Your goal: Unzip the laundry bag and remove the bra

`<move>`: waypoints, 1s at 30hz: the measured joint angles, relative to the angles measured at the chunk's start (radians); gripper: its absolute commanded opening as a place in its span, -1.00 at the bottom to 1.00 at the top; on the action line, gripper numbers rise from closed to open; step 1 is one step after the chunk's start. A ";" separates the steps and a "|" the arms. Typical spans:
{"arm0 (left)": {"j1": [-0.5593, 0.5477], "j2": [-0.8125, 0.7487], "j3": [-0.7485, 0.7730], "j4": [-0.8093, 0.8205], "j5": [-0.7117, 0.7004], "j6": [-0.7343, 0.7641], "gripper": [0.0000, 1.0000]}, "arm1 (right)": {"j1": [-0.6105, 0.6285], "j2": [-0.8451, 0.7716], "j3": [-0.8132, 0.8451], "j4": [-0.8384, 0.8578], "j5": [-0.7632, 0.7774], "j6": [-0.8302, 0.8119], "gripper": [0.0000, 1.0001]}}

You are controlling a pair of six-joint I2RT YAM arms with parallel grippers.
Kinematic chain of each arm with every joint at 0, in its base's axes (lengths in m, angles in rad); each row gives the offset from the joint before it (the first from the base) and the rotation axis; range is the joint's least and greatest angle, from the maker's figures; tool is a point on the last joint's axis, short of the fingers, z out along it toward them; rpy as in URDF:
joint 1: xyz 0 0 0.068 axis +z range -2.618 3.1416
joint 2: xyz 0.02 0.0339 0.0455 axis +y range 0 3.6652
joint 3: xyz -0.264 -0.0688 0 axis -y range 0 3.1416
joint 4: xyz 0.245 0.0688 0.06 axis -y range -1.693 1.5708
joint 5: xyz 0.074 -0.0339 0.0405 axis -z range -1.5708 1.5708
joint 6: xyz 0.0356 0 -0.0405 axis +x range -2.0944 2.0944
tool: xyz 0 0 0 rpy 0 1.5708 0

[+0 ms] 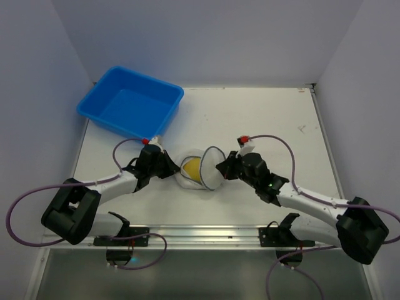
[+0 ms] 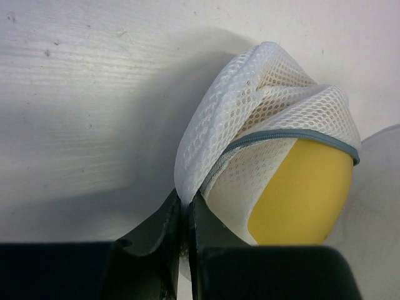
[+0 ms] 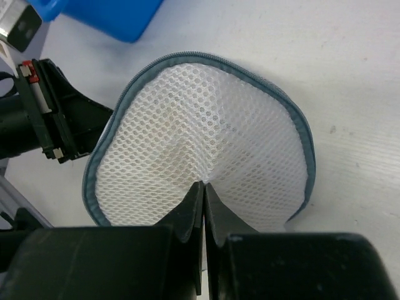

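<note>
The white mesh laundry bag (image 1: 209, 169) lies open on the table between the two arms, its two dome halves spread apart. The mustard-yellow bra (image 1: 192, 167) shows inside the left half. My left gripper (image 1: 170, 166) is shut, pinching the mesh of the left half (image 2: 250, 112); the bra (image 2: 300, 194) sits just right of its fingers. My right gripper (image 1: 220, 169) is shut, pinching the mesh middle of the right half (image 3: 206, 137), whose grey zipper rim (image 3: 187, 58) rings the dome.
A blue rectangular plastic tub (image 1: 130, 102) stands at the back left, a corner also in the right wrist view (image 3: 100, 15). White walls close in the table on three sides. The left arm's wrist (image 3: 44, 119) lies just left of the bag.
</note>
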 measured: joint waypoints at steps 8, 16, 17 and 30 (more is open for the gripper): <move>0.009 -0.001 -0.019 0.003 -0.014 -0.010 -0.91 | -0.082 -0.466 -0.257 -0.069 0.061 0.129 -0.50; 0.013 -0.015 -0.038 0.018 -0.009 -0.029 -0.92 | -0.090 -0.990 -0.243 -0.610 0.237 0.341 0.72; 0.013 -0.016 -0.039 0.020 -0.008 -0.031 -0.92 | -0.090 -1.019 -0.232 -0.660 0.254 0.348 0.78; 0.013 -0.035 -0.042 0.023 0.018 -0.034 -0.92 | -0.098 -0.446 -0.126 -0.410 0.040 0.082 0.66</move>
